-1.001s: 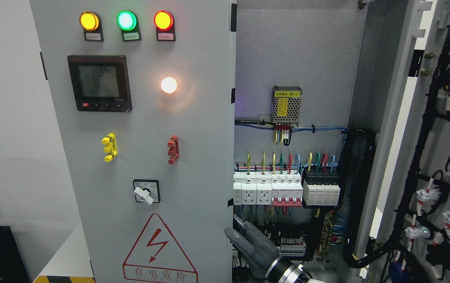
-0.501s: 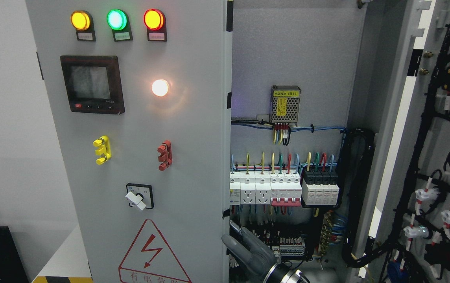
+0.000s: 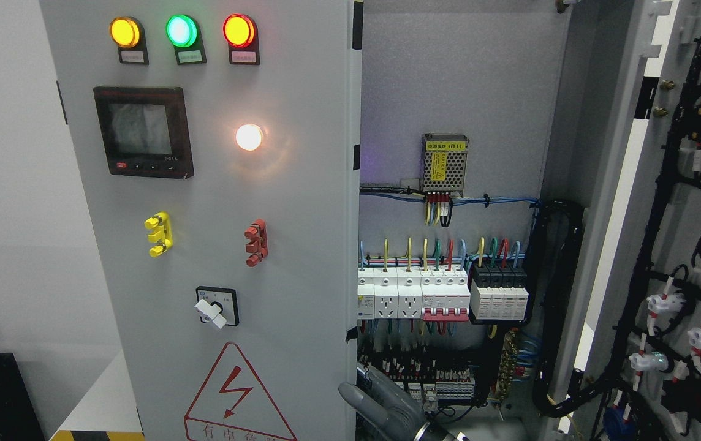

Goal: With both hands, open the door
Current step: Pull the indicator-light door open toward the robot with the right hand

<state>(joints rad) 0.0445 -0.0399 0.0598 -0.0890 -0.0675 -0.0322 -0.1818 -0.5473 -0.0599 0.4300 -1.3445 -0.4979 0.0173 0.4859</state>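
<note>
- You have one grey hand in the head view, at the bottom edge just right of the left door's free edge; its arm comes in from the lower right, so it is your right hand.
- Its fingers are loosely extended toward the door edge and close on nothing you can see; whether they touch the edge cannot be told.
- The left door fills the left half of the view, carrying three lit indicator lamps, a dark meter display, a white lamp, a rotary switch and a red warning triangle.
- The right door stands swung open at the far right, its wired inner face toward you.
- Between them the cabinet interior shows a power supply and a row of breakers.
</note>
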